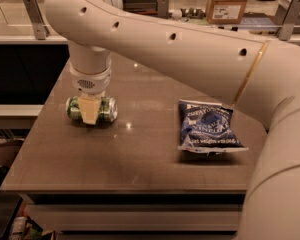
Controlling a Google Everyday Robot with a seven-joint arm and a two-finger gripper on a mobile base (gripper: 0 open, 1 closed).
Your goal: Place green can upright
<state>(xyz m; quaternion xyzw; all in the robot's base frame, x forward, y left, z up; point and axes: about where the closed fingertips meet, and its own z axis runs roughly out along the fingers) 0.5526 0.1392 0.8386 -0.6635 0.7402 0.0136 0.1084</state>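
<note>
The green can (107,109) lies on its side on the left part of the brown table (140,159), its long axis running left to right and its silver end facing right. My gripper (89,110) hangs straight down from the white arm (180,44) and sits over the middle of the can. The gripper's cream tip covers the can's middle, and green shows on both sides of it. The can rests at table level.
A blue snack bag (209,126) lies flat on the right part of the table. The table's left edge is close to the can. A counter with a cardboard box (229,3) runs behind the table.
</note>
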